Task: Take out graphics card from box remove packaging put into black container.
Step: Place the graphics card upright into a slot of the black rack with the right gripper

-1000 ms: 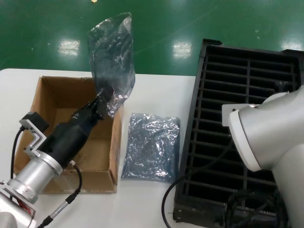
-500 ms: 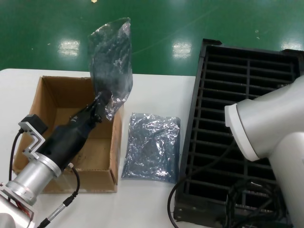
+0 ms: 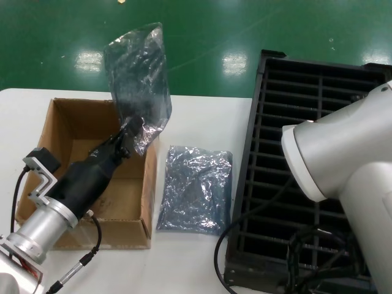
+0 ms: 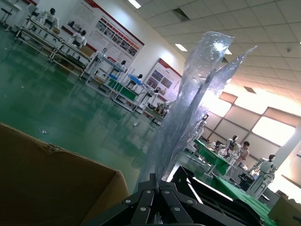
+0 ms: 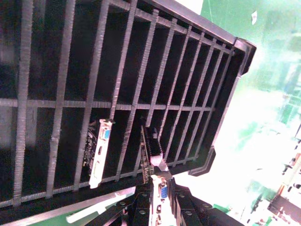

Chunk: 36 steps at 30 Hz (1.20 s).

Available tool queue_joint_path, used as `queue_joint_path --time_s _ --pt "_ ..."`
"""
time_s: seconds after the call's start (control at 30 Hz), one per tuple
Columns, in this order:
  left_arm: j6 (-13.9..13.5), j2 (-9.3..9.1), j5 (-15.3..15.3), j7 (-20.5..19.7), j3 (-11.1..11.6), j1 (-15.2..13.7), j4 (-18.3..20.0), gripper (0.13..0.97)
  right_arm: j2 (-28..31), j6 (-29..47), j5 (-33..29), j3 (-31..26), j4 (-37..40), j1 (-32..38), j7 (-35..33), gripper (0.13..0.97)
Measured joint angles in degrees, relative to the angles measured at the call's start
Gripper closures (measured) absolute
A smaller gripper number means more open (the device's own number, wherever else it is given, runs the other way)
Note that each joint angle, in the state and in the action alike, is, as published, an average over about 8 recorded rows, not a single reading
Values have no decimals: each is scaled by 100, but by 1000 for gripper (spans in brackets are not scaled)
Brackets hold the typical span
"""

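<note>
My left gripper (image 3: pixel 127 133) is shut on the bottom corner of an empty, crinkled grey-blue bag (image 3: pixel 138 76) and holds it upright over the right wall of the brown cardboard box (image 3: pixel 147 190). In the left wrist view the bag (image 4: pixel 188 103) rises from the closed jaws of the gripper (image 4: pixel 157 181). My right gripper (image 5: pixel 160 200) is shut on the silver bracket end of a bare graphics card (image 5: pixel 152 147), held just above the slotted rows of the black container (image 5: pixel 141 70). A second card (image 5: pixel 99 150) stands in a slot beside it. The right gripper is hidden in the head view.
An identical bag (image 3: pixel 195 188) lies flat on the white table between the box and the black container (image 3: pixel 306 122). My right arm's grey shell (image 3: pixel 343 159) covers the container's near right part, with cables at its front edge. The box interior looks empty.
The bag's top has swung slightly left in my left gripper. My right arm's shell has shifted and grown larger over the container.
</note>
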<state>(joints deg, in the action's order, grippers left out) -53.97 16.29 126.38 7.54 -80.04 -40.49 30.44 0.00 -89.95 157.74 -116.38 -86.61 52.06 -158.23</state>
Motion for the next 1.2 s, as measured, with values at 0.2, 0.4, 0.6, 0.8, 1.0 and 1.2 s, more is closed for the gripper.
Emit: queue_joint_path --time_s 0.2,0.4,0.6,0.8,1.0,1.2 --pt "-52 16 2 16 19 -30 -58 958 0 0 0 -59 32 8 34 909" --pt "-111 53 8 47 48 -52 -132 958 0 0 0 -57 211 49 -52 909" --pt "-192 96 10 147 87 -142 -349 958 0 0 0 -59 436 117 -153 909" --pt "-266 127 -1 283 125 -278 -639 958 0 0 0 -106 610 197 -206 909" --pt "-315 142 -16 390 159 -386 -857 958 0 0 0 -163 747 288 -238 909" --pt "-336 151 -33 445 186 -435 -957 958 0 0 0 -208 815 344 -203 909"
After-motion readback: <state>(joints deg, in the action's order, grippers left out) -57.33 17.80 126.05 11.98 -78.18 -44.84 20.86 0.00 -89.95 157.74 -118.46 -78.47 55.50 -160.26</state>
